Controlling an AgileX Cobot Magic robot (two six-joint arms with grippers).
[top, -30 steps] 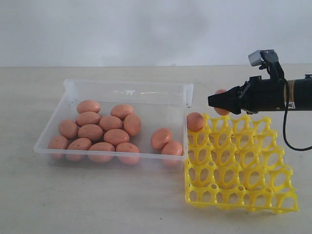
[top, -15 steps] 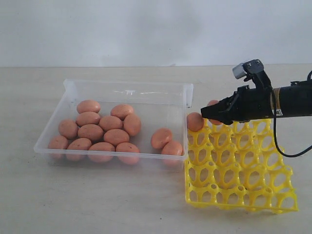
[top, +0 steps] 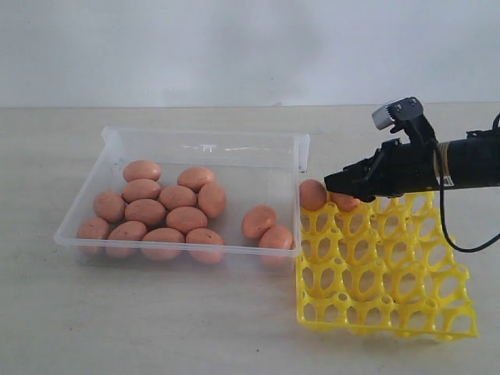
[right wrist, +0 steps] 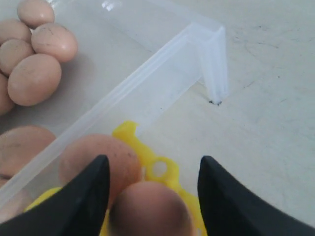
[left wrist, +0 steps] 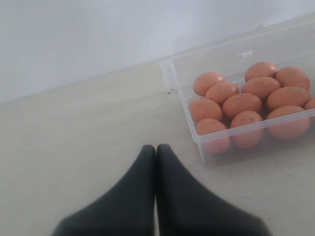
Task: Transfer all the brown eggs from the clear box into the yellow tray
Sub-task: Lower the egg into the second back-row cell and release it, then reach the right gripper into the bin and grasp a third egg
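The clear box [top: 203, 141] holds several brown eggs [top: 168, 207], also seen in the left wrist view as eggs [left wrist: 241, 103] inside the box [left wrist: 177, 83]. The yellow tray [top: 383, 266] stands right of the box. One egg [top: 312, 194] sits in its back left corner cup. A second egg [top: 344, 201] rests in the cup beside it, under my right gripper [top: 332, 183]. In the right wrist view that gripper [right wrist: 152, 160] is open, with a gap between this egg [right wrist: 150, 211] and one finger. My left gripper [left wrist: 156, 147] is shut and empty, over bare table.
The box's right wall [right wrist: 167, 69] stands close to the tray's back left corner. The light tabletop [top: 156, 312] runs in front of box and tray. A pale wall [top: 234, 47] rises behind the table.
My right gripper has moved left and down with its egg to the tray's back row. Its jaws have widened, and the egg now rests beside the corner egg.
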